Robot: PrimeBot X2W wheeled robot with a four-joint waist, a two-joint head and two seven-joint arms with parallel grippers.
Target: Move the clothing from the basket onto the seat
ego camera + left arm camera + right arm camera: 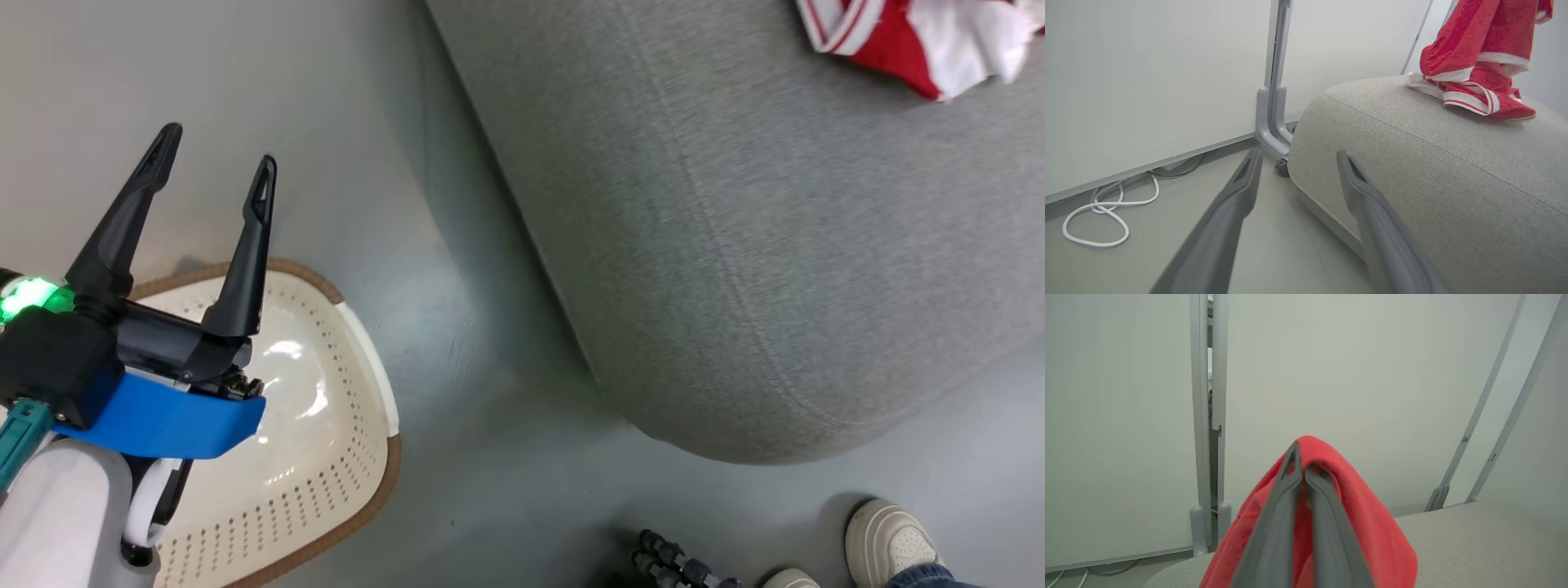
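The cream basket (pixel 359 384) with its brown rim sits on the floor at the lower left, its shiny bottom bare. My left gripper (pixel 214 159) hangs open above the basket's far end, nothing between its fingers; in the left wrist view the gripper (pixel 1296 157) points at the seat's corner. The grey seat (pixel 735 245) fills the right. Red clothing with white trim (pixel 914 37) lies on its far part. In the left wrist view one red garment (pixel 1470 36) hangs down onto another (pixel 1488 100) lying on the seat (pixel 1433 175). My right gripper (pixel 1301 463) is shut on red clothing (pixel 1367 522) above the seat (pixel 1486 543).
A person's white shoes (pixel 886 539) and a dark tripod leg (pixel 682 567) stand on the floor at the bottom right. A white cable (pixel 1098 212) loops on the floor by the pale wall panels, next to a grey panel foot (pixel 1271 122).
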